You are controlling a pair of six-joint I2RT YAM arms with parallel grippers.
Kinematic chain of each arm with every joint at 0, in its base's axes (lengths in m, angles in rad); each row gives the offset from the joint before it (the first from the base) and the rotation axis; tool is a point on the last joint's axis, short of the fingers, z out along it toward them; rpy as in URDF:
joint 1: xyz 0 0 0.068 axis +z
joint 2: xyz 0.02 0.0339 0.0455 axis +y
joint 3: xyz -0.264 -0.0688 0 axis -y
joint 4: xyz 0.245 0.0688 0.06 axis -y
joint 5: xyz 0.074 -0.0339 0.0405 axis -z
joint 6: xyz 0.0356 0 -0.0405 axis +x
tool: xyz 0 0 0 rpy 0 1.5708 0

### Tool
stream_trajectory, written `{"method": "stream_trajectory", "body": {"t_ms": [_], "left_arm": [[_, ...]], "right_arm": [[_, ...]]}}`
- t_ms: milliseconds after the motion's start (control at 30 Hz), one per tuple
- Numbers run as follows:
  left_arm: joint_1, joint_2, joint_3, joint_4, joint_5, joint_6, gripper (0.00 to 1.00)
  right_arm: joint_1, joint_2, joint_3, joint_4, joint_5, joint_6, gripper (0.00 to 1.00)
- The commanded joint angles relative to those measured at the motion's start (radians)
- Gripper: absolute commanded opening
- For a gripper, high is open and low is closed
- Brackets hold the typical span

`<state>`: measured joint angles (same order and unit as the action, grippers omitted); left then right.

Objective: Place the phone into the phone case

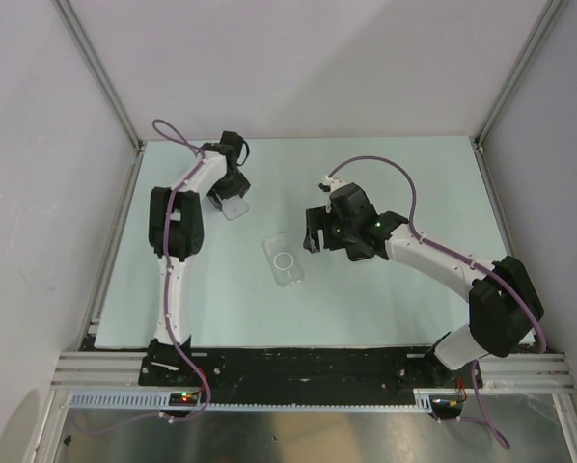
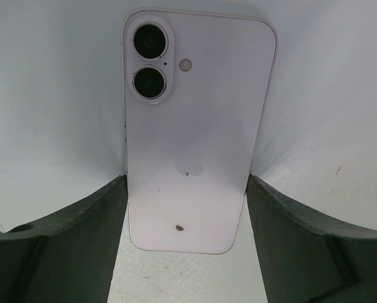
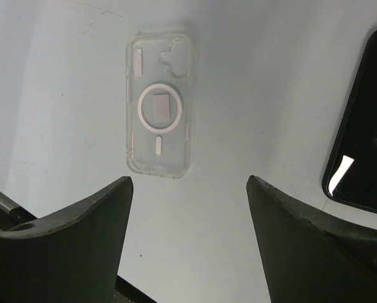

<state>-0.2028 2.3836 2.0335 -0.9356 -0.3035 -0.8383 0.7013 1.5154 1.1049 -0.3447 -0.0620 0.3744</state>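
Left gripper [image 2: 187, 183] closed on the long edges of the pale white rectangular phone [image 2: 198, 126], back showing, far left on the pale green table [image 1: 395, 289]. Right gripper [image 3: 188, 180] spread wide, empty, near the clear plastic phone case [image 3: 160, 104] lying flat mid-table.

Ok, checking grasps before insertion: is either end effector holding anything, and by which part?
The left end effector clamps the phone by its two long edges, at the end away from the lenses. The right end effector holds nothing.
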Motion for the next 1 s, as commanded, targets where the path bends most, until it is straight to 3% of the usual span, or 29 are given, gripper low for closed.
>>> {"method": "stream_trajectory", "body": {"t_ms": [0, 100, 200, 700, 967], "left_arm": [[-0.004, -0.045, -0.066, -0.051, 0.022, 0.004, 0.74], [-0.007, -0.072, -0.108, -0.049, 0.027, 0.007, 0.63], [-0.012, -0.113, -0.165, -0.041, 0.024, 0.013, 0.59], [-0.154, -0.546, -0.898, 0.226, 0.095, -0.1, 0.58], [-0.241, -0.705, -1.074, 0.289, 0.12, -0.159, 0.63]], "right_arm": [[-0.007, -0.043, -0.008, 0.035, -0.01, 0.011, 0.78], [-0.012, -0.044, -0.01, 0.036, -0.009, 0.011, 0.78], [-0.015, -0.044, -0.011, 0.036, -0.01, 0.011, 0.78], [-0.013, -0.001, -0.016, 0.054, -0.027, 0.011, 0.78], [0.035, 0.062, -0.014, 0.095, -0.007, -0.01, 0.8]]}}
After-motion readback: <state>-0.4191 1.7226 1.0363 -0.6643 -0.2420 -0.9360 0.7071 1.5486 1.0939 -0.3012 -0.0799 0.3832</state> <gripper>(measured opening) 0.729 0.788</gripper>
